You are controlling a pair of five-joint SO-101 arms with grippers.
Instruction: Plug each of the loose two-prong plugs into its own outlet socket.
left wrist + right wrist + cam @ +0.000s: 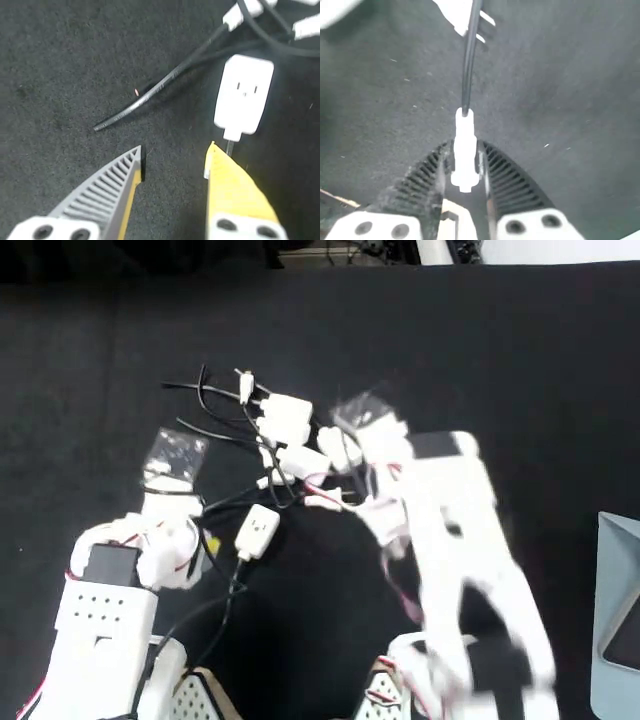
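My right gripper (465,165) is shut on a white two-prong plug (465,150), whose black cable (468,60) runs away from the fingers. A second white plug (470,15) with bare prongs lies just beyond. My left gripper (172,160) stands open over the black mat, with nothing between its fingers. A white outlet socket (244,95) lies face up just ahead of its yellow finger (225,185). From above, that socket (258,530) sits between the arms. More white sockets (285,418) and plugs (245,388) lie tangled in black cables, beside the right gripper (350,435).
A loose black cable end (145,100) lies on the mat in front of the left gripper. A grey tray (618,620) stands at the right edge of the table. The farthest strip of the black mat (500,340) holds nothing.
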